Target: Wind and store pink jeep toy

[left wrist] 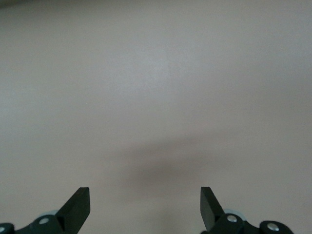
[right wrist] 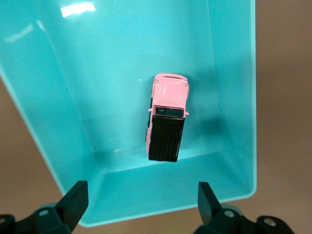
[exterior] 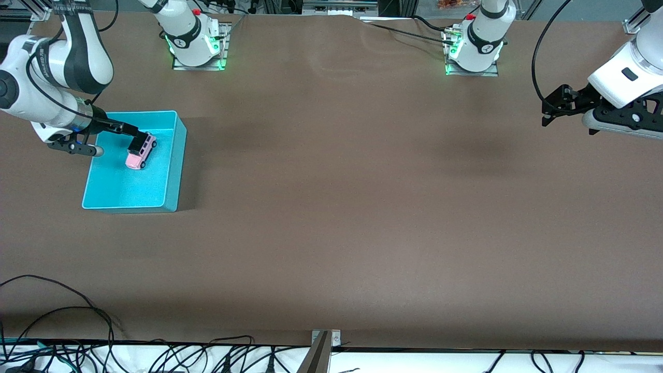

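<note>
Pink jeep toy (right wrist: 165, 117), black-roofed, sits in turquoise bin (exterior: 173, 171) under wide right end effector (right wrist: 141, 204).

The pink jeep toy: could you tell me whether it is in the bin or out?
In: the pink jeep toy sits on the turquoise bin floor, below the open right gripper.

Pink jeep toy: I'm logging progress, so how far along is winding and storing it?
Storing looks done: the small pink jeep toy with the black roof sits on the floor of the turquoise plastic bin. The right gripper hangs open above it, holding nothing. The left gripper waits open over bare table. Winding cannot be judged. Only retreating seems left.
</note>
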### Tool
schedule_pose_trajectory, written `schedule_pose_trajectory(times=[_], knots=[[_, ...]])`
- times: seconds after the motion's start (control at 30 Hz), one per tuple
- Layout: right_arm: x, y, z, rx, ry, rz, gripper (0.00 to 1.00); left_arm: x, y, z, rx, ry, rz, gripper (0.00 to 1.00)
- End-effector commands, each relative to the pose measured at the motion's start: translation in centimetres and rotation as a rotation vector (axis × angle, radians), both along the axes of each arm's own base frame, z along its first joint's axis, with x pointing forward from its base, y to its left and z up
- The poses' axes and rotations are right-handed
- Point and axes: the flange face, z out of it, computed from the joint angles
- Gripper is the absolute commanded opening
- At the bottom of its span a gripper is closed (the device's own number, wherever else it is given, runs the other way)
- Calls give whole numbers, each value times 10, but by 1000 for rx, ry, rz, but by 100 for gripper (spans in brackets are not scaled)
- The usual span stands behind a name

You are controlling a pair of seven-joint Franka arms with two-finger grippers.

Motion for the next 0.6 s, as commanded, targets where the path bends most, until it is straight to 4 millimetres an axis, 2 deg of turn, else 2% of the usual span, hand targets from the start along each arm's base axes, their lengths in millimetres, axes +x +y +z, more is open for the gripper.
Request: schedule_pose_trajectory(times=[0.0,0.33,0.37,0.57], knots=[[7,8,40,28,18,-5,100,3,1,5,6,4,13,100],[22,10,96,67,46,-21,100,3,6,6,4,3,20,100],[24,12,110,68,53,-17,100,3,2,5,4,4,14,100],[29,22,123,64,43,5,100,4,3,11,3,-8,15,100]])
